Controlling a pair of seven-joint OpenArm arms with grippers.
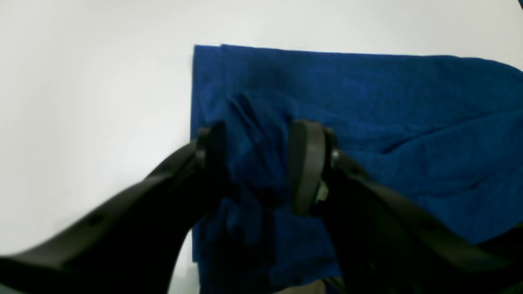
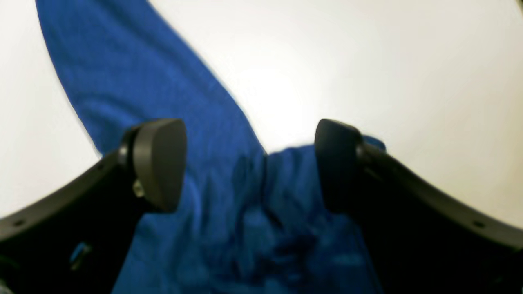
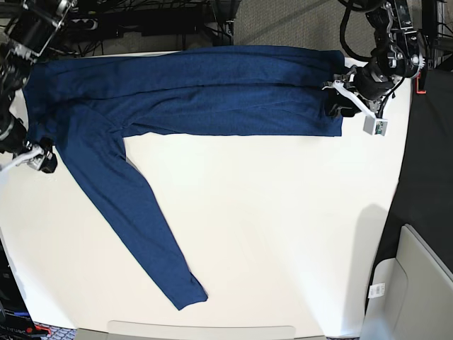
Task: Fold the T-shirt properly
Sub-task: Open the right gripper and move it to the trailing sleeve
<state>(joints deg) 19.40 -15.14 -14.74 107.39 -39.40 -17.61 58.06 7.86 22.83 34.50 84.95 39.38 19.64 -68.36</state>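
Note:
The T-shirt [image 3: 212, 92], dark navy and long-sleeved, lies across the far side of the white table [image 3: 283, 212], its body folded into a long band. One sleeve [image 3: 141, 227] runs down toward the near left. My left gripper [image 3: 338, 103] is raised over the shirt's right-hand end. In the left wrist view its jaws [image 1: 257, 163] stand apart in the air above the T-shirt [image 1: 367, 102]. At the shirt's left end my right gripper [image 3: 41, 160] is open. In the right wrist view it [image 2: 249, 163] hovers high above the T-shirt [image 2: 122, 81], nothing clamped.
The table's right edge [image 3: 396, 177] meets a black floor strip. A grey bin [image 3: 417, 283] stands at the near right. Dark cables and gear [image 3: 177, 21] line the far side behind the shirt.

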